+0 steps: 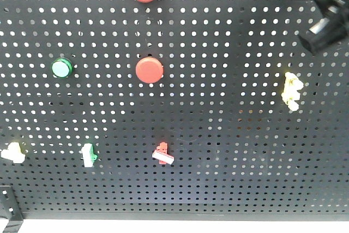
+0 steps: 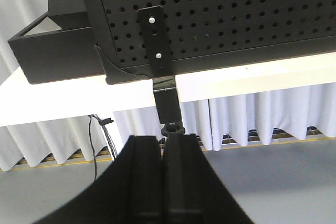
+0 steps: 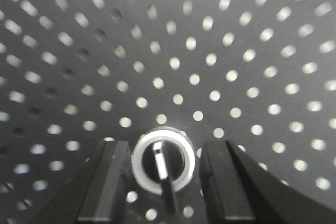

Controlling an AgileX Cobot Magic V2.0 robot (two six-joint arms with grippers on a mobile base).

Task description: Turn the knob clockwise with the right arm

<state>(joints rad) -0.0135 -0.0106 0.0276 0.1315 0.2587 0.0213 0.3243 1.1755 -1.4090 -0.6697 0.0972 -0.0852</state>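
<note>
The knob (image 3: pixel 163 160), a black dial in a silver ring, sits on the vertical pegboard (image 3: pixel 210 51) near the bottom of the right wrist view, its pointer bar (image 3: pixel 160 163) aimed roughly downward. The right hand (image 3: pixel 167 148) is open, with one finger (image 3: pixel 107 182) on each side of the ring. We read this straddling pose as preparation to close on the rim so that a wrist roll turns the dial clockwise. Firm contact is not evident. In the front view the right arm (image 1: pixel 322 9) covers the board's upper right corner and hides the knob, well apart from the red buttons (image 1: pixel 149 71) and the green button (image 1: pixel 61 68). The left hand (image 2: pixel 160 182) is closed on nothing, parked below the white worktop (image 2: pixel 236 77) edge, beneath the board's bracket (image 2: pixel 157 40), presumably out of the way.
</note>
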